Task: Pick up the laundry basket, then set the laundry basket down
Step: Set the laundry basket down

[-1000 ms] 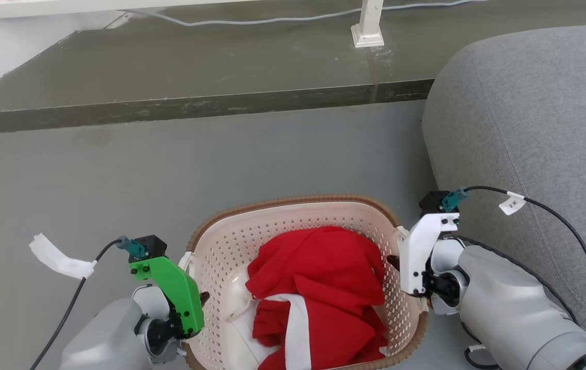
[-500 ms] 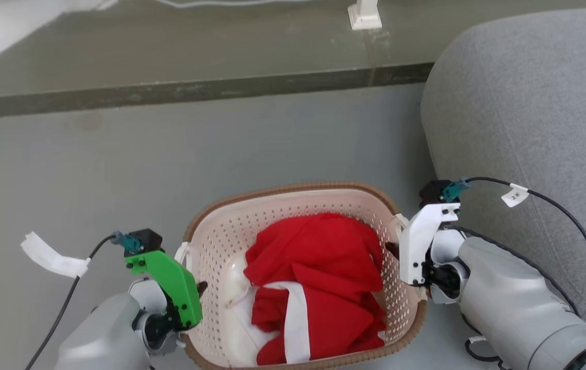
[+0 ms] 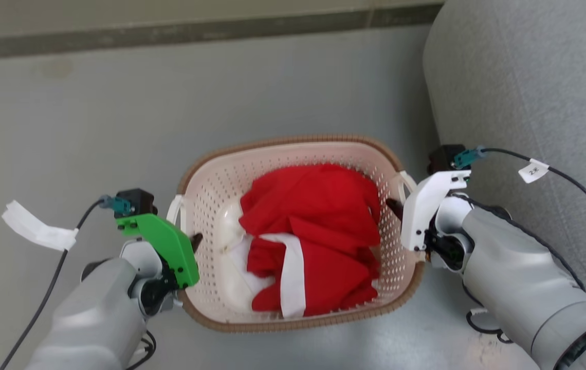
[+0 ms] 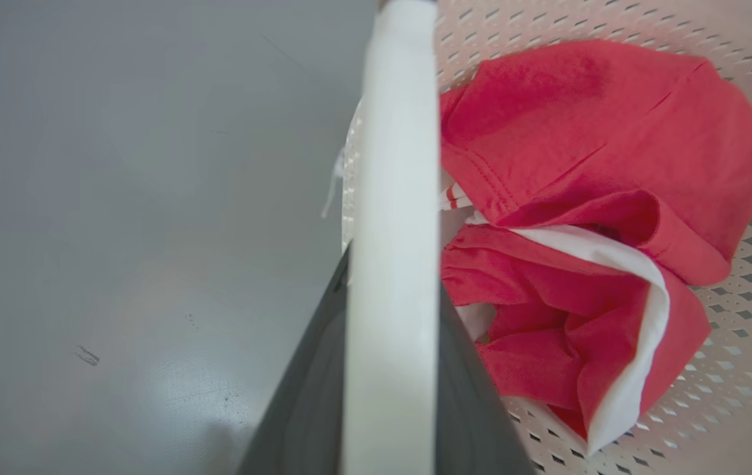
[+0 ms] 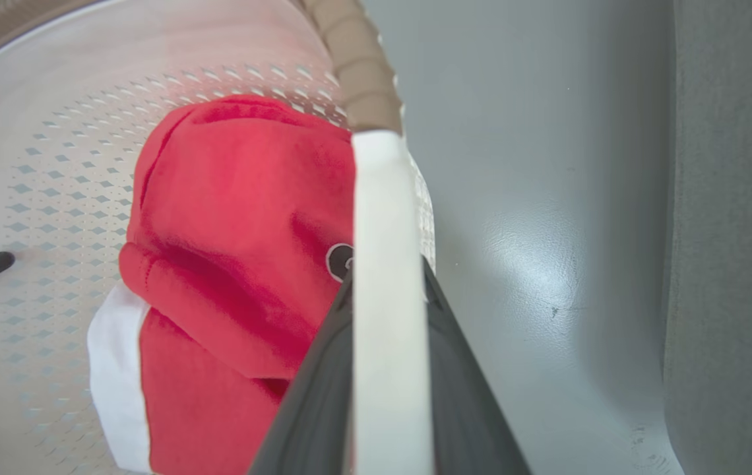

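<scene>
Laundry basket (image 3: 293, 141) is just beside the grey sofa (image 3: 519, 92), left gripper (image 3: 195, 241) and right gripper (image 3: 393, 205) each clamped on a white side handle (image 3: 174, 211). Looks like mid-carry to me. Next: lower it level beside the sofa, then let go.

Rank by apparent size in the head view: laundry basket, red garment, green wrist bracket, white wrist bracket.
1. laundry basket
2. red garment, lying inside the basket
3. green wrist bracket and white wrist bracket: they look about alike, so not ranked against each other.
</scene>
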